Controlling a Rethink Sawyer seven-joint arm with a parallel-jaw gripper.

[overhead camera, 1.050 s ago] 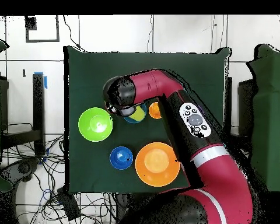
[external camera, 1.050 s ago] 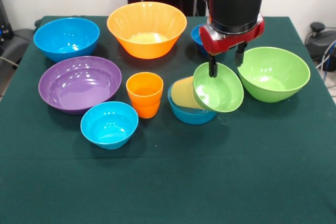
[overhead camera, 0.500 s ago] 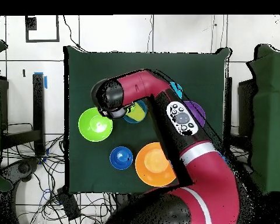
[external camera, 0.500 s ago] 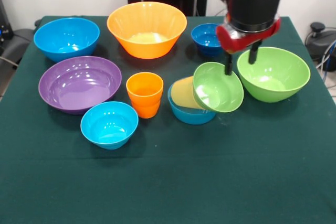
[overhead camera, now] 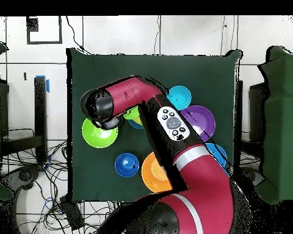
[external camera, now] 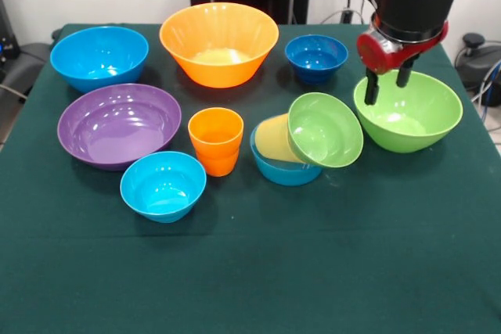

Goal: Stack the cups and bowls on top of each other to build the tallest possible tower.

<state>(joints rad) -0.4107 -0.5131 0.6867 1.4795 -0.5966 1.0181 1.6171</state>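
We see glossy plastic bowls and cups on a green table (external camera: 250, 287). We count eight bowls. Four are large: an orange bowl (external camera: 219, 43) at the back, a blue bowl (external camera: 99, 56) at its 9 o'clock, a purple bowl (external camera: 119, 124) in front of the blue one, and a big green bowl (external camera: 408, 109) at the right. Four are small: a dark blue bowl (external camera: 316, 58) at 3 o'clock from the orange one, a light blue bowl (external camera: 163, 185) at 5 o'clock from the purple one, a second light blue bowl (external camera: 283, 170) near the middle, and a small green bowl (external camera: 325, 130). We count two cups: an upright orange cup (external camera: 216, 140) at the centre, and a pale yellow cup (external camera: 273, 138) lying tilted in the second light blue bowl. The small green bowl is tipped on edge, its mouth facing the camera, leaning against the yellow cup and resting on that bowl's rim. The gripper (external camera: 385, 87) hangs empty over the back left rim of the big green bowl, its two dark fingers fully apart. The tipped small green bowl lies at 8 o'clock from it, clear of the fingers; the dark blue bowl is at its 10 o'clock. From overhead the arm (overhead camera: 173, 128) covers much of the table.
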